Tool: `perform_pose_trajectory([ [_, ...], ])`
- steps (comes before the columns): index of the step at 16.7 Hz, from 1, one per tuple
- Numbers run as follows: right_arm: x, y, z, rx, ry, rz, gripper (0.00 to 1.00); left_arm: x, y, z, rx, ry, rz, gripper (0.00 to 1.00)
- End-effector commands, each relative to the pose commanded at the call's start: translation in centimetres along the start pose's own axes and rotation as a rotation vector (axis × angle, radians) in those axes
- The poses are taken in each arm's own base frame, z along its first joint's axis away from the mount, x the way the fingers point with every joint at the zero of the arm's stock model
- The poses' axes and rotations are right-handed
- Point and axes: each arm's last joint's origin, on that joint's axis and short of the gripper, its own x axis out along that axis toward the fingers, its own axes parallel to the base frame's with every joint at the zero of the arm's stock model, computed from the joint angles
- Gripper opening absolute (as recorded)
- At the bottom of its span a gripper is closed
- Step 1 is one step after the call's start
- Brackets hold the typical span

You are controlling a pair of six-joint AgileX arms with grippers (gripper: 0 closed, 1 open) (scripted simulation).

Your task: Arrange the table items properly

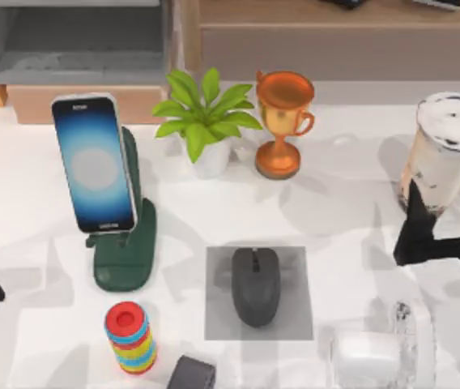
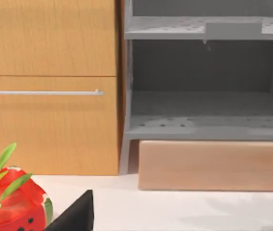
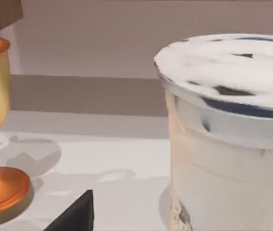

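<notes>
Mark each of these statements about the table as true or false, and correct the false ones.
1. The phone leans on a dark green stand. True.
2. The mouse lies on a grey pad. True.
3. The trophy stands left of the plant. False: it stands to the plant's right.
4. The milk-tea cup lies tipped over beside the mouse. False: it stands upright at the table's right side.
5. The right end effector is close to the cup. True.
</notes>
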Motion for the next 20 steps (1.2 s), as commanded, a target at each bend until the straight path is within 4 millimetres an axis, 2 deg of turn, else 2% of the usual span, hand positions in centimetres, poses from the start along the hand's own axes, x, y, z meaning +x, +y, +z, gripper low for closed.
perform_pose_trajectory([
  [4, 3.7, 0.1, -1.7, -0.014, 0.016, -0.095, 1.00, 0.0, 0.0, 0.0, 0.000, 0.000, 0.000, 1.00],
  [6, 4.7, 0.1, -2.1, -0.014, 0.015, -0.117, 1.00, 0.0, 0.0, 0.0, 0.000, 0.000, 0.000, 1.00],
  [12, 4.9, 0.2, -2.1, -0.014, 0.016, -0.116, 1.00, 0.0, 0.0, 0.0, 0.000, 0.000, 0.000, 1.00],
  [18, 7.6, -0.2, -2.2, -0.014, 0.015, -0.120, 1.00, 0.0, 0.0, 0.0, 0.000, 0.000, 0.000, 1.00],
  [20, 7.9, -0.3, -2.2, -0.014, 0.015, -0.120, 1.00, 0.0, 0.0, 0.0, 0.000, 0.000, 0.000, 1.00],
])
